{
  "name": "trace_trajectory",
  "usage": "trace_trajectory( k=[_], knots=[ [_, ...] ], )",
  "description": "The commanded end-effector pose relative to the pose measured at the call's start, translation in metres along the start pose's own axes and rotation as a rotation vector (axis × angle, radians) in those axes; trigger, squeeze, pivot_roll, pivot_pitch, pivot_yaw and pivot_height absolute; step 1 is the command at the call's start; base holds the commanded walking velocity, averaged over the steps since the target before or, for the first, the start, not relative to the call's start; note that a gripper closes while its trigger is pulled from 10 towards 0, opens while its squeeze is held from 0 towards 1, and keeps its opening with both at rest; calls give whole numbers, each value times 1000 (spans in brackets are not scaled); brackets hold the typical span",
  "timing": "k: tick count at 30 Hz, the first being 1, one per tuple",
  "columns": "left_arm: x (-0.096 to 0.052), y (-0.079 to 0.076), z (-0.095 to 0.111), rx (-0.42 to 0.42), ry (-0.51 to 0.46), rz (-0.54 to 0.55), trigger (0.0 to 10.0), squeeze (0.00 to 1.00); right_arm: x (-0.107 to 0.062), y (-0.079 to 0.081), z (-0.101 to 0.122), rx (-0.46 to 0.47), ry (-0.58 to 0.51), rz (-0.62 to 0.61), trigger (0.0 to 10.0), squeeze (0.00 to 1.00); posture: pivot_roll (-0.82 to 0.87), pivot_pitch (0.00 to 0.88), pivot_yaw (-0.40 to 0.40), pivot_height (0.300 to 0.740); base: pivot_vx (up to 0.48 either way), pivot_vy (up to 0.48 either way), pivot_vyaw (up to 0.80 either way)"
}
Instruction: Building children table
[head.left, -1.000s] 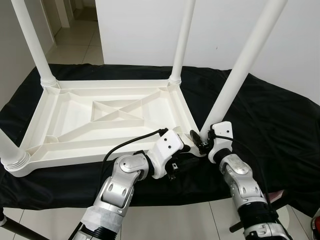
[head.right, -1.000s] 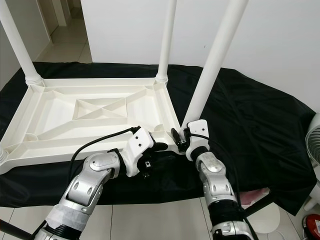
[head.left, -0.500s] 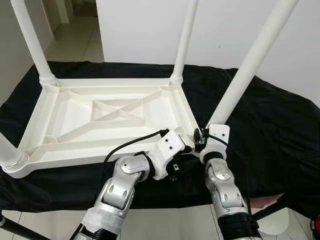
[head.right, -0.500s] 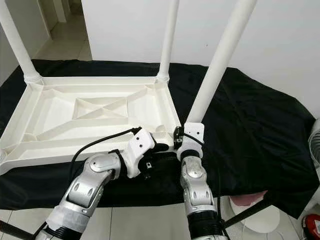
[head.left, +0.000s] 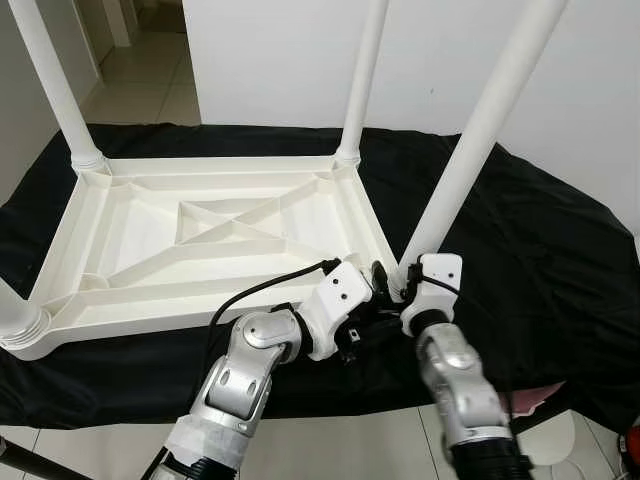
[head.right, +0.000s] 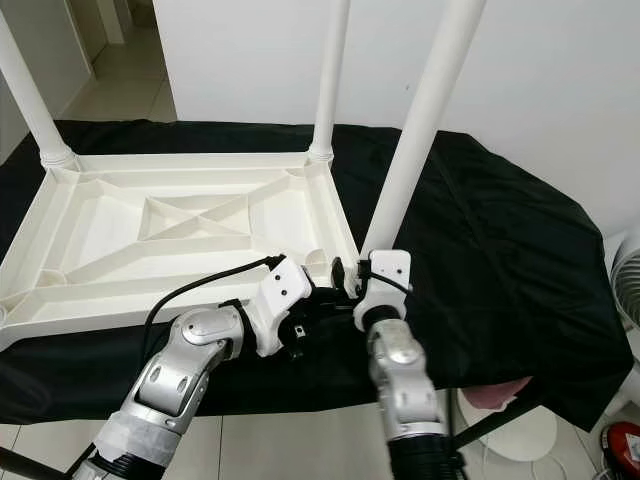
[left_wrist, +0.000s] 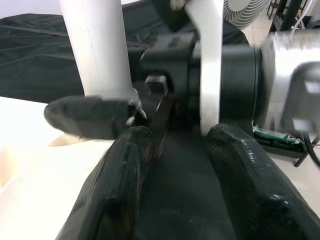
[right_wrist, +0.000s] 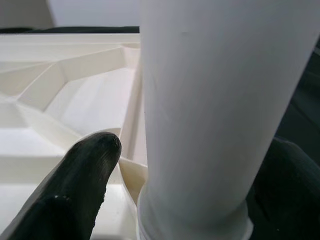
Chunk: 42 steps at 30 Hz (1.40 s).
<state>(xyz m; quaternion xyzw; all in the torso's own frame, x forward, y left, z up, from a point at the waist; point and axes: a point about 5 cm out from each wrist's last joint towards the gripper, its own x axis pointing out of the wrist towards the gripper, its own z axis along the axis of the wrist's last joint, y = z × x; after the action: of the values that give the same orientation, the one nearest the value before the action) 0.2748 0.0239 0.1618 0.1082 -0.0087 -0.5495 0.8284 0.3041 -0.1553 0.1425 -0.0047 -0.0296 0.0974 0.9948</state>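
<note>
A white plastic table (head.left: 200, 298) lies upside down on a black cloth, its legs pointing up. My right gripper (head.left: 393, 284) is open around the base of the near right leg (head.left: 480, 140), where it meets the table's corner. In the right wrist view a black finger (right_wrist: 90, 155) stands on each side of that leg (right_wrist: 210, 100). My left gripper (head.left: 366, 308) is open just left of that corner, by the front rim. In the left wrist view its fingers (left_wrist: 120, 165) point at the leg base and the right wrist, with nothing between them.
Two more legs (head.left: 365, 80) stand at the far corners, and a fourth base (head.left: 18, 322) is at the near left. The black cloth (head.left: 540, 250) hangs over the front edge. A white fan (head.right: 626, 275) stands by the wall at right. Tiled floor lies below.
My right forearm has swung in from the right to below the leg base while the gripper stayed at the leg. The leg's lean has shifted a little. The left arm has held still.
</note>
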Motion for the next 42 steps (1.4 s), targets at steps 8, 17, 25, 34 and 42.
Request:
trace_trajectory(
  k=[8, 17, 25, 34, 42],
  knots=[
    [2, 6, -1, -3, 8, 109, 10000, 0, -5, -29, 4, -146, 40, 217, 10000, 0, 11, 50, -44, 740, 0, 0, 0],
    [3, 7, 1, 4, 6, 108, 10000, 0, 18, -19, 5, -178, 46, 366, 10000, 0, 19, 50, -41, 740, 0, 0, 0],
    [1, 9, 1, 8, 10, 124, 10000, 0, 26, -11, -9, -160, 100, 438, 0, 0, 33, 51, -47, 740, 0, 0, 0],
    [1, 8, 1, 3, 8, 127, 10000, 0, 24, -16, -13, -140, 95, 433, 0, 0, 29, 61, -47, 740, 0, 0, 0],
    [2, 7, 2, 3, 7, 117, 10000, 0, 20, -15, -14, -110, 79, 418, 10000, 0, 24, 65, -43, 740, 0, 0, 0]
  ],
)
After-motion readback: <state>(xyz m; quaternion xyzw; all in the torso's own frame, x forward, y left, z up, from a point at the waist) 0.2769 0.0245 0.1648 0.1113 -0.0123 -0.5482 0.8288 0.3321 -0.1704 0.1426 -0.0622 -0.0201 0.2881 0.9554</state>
